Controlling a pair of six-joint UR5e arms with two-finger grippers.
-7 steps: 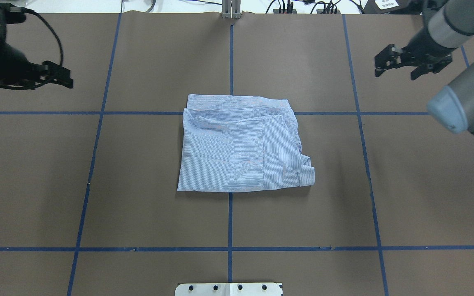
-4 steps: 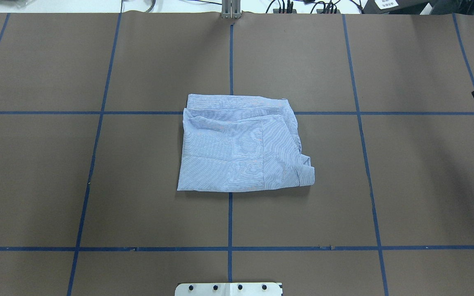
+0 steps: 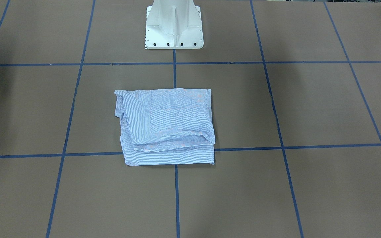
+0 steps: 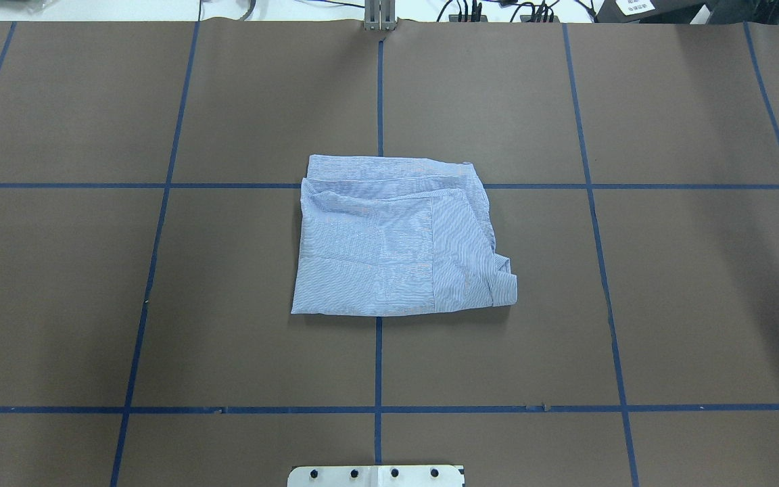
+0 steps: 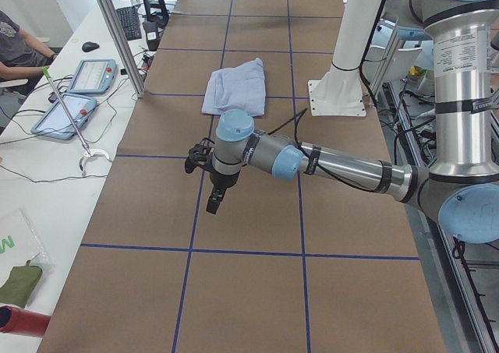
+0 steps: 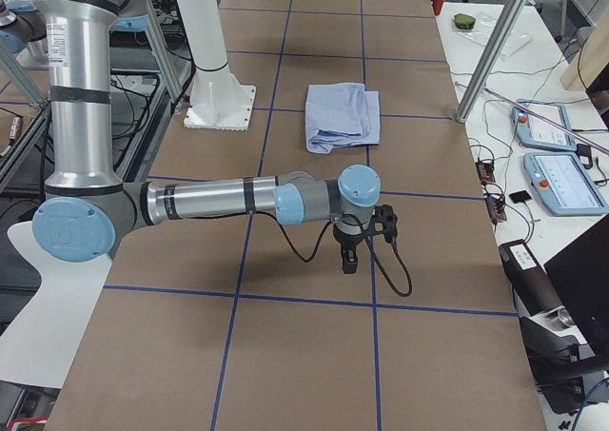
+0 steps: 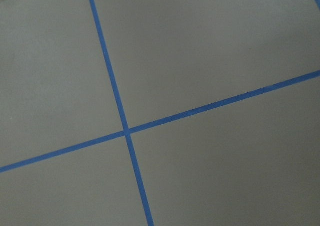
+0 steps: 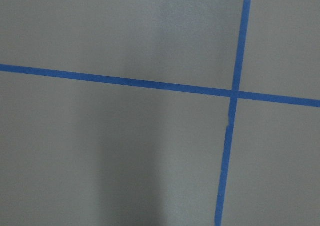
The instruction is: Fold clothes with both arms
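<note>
Pulling back since a sec ago, L gripper and R gripper have both left the overhead view. They now hang over bare table, well apart from the shirt. Side views only, so you can't tell if either claw is open or closed. Shirt lies alone at table centre, folded to a rough square, nothing touching it. Folding's prob. done; you're likely watching the retreat.

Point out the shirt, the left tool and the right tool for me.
shirt (image 4: 389, 237), overhead view, middle of the folded top layer.
left tool (image 5: 214, 203), exterior left view, its black lower tip.
right tool (image 6: 348, 258), exterior right view, its black lower tip.
</note>
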